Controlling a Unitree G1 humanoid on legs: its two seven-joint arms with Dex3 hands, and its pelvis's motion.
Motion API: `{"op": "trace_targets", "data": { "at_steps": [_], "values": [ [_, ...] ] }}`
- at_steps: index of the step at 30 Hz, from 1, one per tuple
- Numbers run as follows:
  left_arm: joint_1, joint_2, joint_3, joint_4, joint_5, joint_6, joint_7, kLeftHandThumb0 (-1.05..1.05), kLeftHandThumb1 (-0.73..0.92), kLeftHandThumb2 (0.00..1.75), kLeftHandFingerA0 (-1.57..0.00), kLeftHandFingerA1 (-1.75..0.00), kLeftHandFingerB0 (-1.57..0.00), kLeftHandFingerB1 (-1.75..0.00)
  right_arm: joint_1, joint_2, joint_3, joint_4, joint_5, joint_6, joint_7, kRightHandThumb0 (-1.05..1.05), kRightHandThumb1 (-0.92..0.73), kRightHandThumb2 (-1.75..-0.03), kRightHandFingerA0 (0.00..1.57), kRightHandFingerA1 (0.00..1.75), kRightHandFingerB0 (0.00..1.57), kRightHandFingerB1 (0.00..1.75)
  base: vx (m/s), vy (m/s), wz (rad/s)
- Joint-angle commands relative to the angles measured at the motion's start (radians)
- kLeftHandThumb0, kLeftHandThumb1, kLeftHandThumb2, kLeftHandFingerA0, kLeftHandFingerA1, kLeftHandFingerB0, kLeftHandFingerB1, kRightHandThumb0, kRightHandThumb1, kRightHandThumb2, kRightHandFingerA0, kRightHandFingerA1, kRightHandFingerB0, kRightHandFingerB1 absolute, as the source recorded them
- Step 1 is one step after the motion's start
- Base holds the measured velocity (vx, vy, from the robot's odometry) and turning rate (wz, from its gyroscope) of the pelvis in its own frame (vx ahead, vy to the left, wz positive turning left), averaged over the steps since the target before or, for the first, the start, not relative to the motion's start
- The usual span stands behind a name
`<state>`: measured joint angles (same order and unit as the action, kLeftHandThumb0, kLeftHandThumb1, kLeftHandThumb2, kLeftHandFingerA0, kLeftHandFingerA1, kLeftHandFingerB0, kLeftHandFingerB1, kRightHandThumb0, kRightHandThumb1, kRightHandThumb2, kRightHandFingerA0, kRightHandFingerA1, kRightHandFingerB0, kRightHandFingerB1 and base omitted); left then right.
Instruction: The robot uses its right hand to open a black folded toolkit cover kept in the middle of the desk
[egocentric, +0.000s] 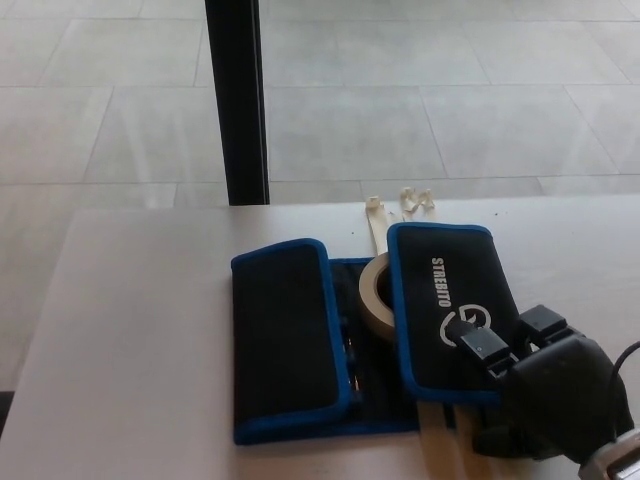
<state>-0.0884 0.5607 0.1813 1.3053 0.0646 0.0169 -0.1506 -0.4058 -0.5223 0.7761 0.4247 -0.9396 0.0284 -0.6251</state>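
The black toolkit cover (330, 335) with blue trim lies in the middle of the desk. Its left flap (285, 330) and its right flap (450, 305), which bears white lettering and a logo, are both folded inward, with a narrow gap between them. A roll of beige tape (377, 295) shows in that gap. My right hand (530, 385) is at the lower right. Its fingers (480, 345) rest on the near right corner of the right flap, and its thumb sits below the flap's edge. The left hand does not show.
The desk (140, 330) is pale grey, with its far edge near the picture's middle. A black post (238, 100) stands behind it on a tiled floor. Small white clips (415, 198) and a beige strip (378, 225) lie beyond the cover.
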Motion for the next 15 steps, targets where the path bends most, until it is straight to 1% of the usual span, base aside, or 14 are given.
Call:
{"op": "trace_targets", "data": {
  "at_steps": [1,3,4,5,6,7,8,10,11,14,15],
  "values": [
    [0.002,0.042,0.021,0.008,-0.021,-0.002,-0.024,-0.85,0.89,0.67,-0.4,-0.54,-0.36,-0.4,-0.03,0.024,-0.011,0.082,-0.07,-0.096,-0.182,-0.28,-0.67,-0.64,0.87,1.66,0.42,0.43,0.0,0.0,0.0],
    [0.001,0.046,-0.008,0.01,0.011,-0.011,-0.024,-0.85,0.92,0.69,-0.4,-0.53,-0.34,-0.39,-0.027,0.026,-0.03,0.078,-0.048,-0.118,-0.178,-0.28,-0.67,-0.63,0.85,1.66,0.48,0.42,0.0,0.0,0.0],
    [0.001,0.046,-0.01,0.01,0.012,-0.012,-0.024,-0.85,0.92,0.69,-0.4,-0.53,-0.34,-0.39,-0.027,0.028,-0.033,0.082,-0.049,-0.123,-0.181,-0.28,-0.67,-0.63,0.85,1.66,0.48,0.42,0.0,0.0,0.0],
    [0.0,0.046,-0.008,0.01,0.009,-0.012,-0.022,-0.85,0.92,0.69,-0.4,-0.52,-0.36,-0.39,-0.031,0.027,-0.039,0.089,-0.052,-0.134,-0.197,-0.29,-0.65,-0.64,0.89,1.43,0.59,0.48,0.0,0.0,0.0],
    [0.0,0.046,-0.008,0.01,0.008,-0.011,-0.022,-0.85,0.92,0.69,-0.4,-0.52,-0.36,-0.39,-0.033,0.027,-0.042,0.093,-0.054,-0.14,-0.205,-0.29,-0.65,-0.64,0.89,1.43,0.59,0.48,0.0,0.0,0.0],
    [0.004,0.047,-0.005,0.008,0.003,-0.014,-0.025,-0.85,0.92,0.69,-0.39,-0.53,-0.35,-0.39,-0.032,0.031,-0.047,0.097,-0.058,-0.139,-0.208,-0.3,-0.65,-0.64,0.87,1.47,0.65,0.51,0.0,0.0,0.0],
    [0.005,0.048,-0.009,0.007,0.005,-0.017,-0.03,-0.85,0.92,0.7,-0.38,-0.54,-0.33,-0.4,-0.034,0.032,-0.049,0.103,-0.063,-0.141,-0.217,-0.32,-0.67,-0.65,0.82,1.44,0.7,0.56,0.0,0.0,0.0],
    [0.001,0.044,-0.008,0.007,0.003,-0.011,-0.021,-0.86,0.92,0.68,-0.39,-0.54,-0.34,-0.39,-0.033,0.034,-0.061,0.108,-0.069,-0.139,-0.219,-0.34,-0.66,-0.66,0.83,1.47,0.77,0.59,0.0,0.0,0.0],
    [-0.001,0.042,0.005,0.008,-0.012,-0.006,-0.023,-0.86,0.91,0.67,-0.39,-0.54,-0.34,-0.39,-0.033,0.037,-0.066,0.111,-0.075,-0.131,-0.216,-0.36,-0.65,-0.66,0.84,1.56,0.79,0.61,0.0,0.0,0.0],
    [-0.006,0.041,0.002,0.015,-0.005,-0.01,-0.016,-0.86,0.91,0.67,-0.42,-0.56,-0.37,-0.4,-0.035,0.053,-0.08,0.142,-0.076,-0.122,-0.238,-0.37,-0.62,-0.66,0.84,1.57,0.82,0.61,0.0,0.0,0.0],
    [-0.008,0.041,0.009,0.014,-0.013,-0.01,-0.019,-0.86,0.91,0.67,-0.41,-0.57,-0.37,-0.4,-0.036,0.054,-0.085,0.15,-0.077,-0.127,-0.243,-0.35,-0.6,-0.65,0.87,1.59,0.82,0.62,0.0,0.0,0.0]
  ]
}}
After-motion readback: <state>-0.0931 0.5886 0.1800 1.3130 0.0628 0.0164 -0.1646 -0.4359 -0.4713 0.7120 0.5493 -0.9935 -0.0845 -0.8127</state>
